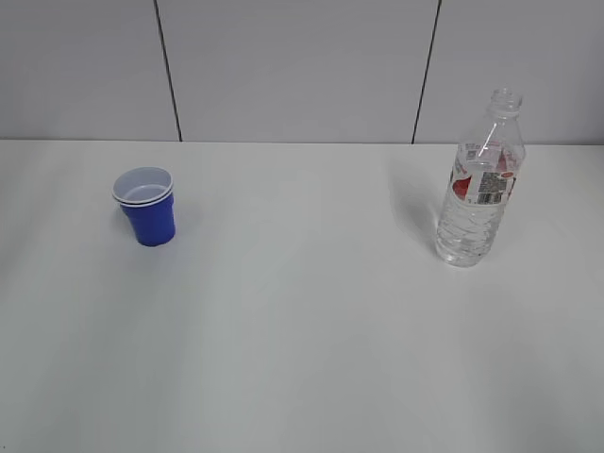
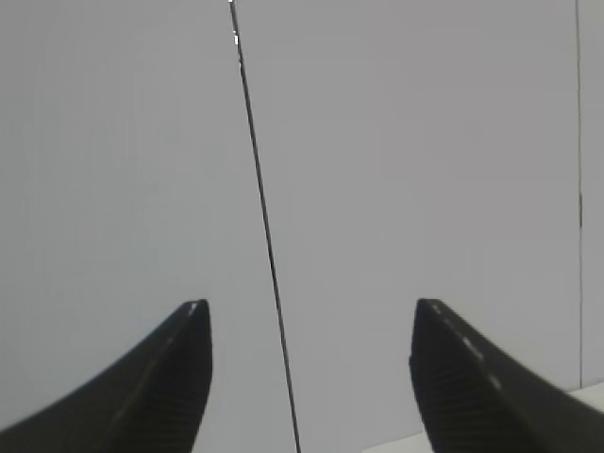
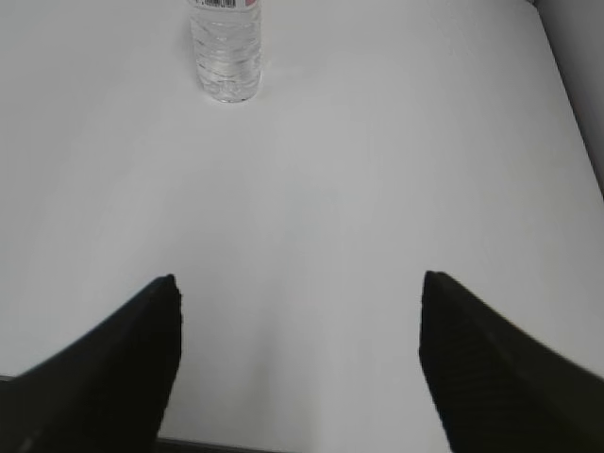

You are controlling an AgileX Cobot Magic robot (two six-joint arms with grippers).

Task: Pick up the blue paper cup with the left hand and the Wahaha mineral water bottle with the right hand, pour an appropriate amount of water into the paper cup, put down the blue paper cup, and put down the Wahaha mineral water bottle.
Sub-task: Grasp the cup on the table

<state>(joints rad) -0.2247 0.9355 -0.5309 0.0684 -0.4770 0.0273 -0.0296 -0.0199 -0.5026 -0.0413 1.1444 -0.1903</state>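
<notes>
On the white counter (image 1: pixel 302 359) the blue paper cup (image 1: pixel 146 209) stood upright toward the left, and the Wahaha mineral water bottle (image 1: pixel 479 184) stood upright well apart from it on the right, neck open, label facing outward. Neither of my arms showed in the exterior view.

My right hand (image 3: pixel 300 368) hung low over the near edge of the counter, its fingers (image 3: pixel 113 368) spread wide with nothing between them. The bottle lay straight ahead of it and a little to the left, well away, its long axis vertical. I judged a level forward reach, shifted slightly left, would bring the fingers to either side of the ribbed body.

My left hand (image 2: pixel 307 377) was also spread and empty, but it faced the grey wall panels (image 2: pixel 425 170), with only a corner of the counter showing at lower right. The cup was nowhere in its view, so I judged it would have to tip down first. The cup sat on the left arm's side, the bottle on the right's.
</notes>
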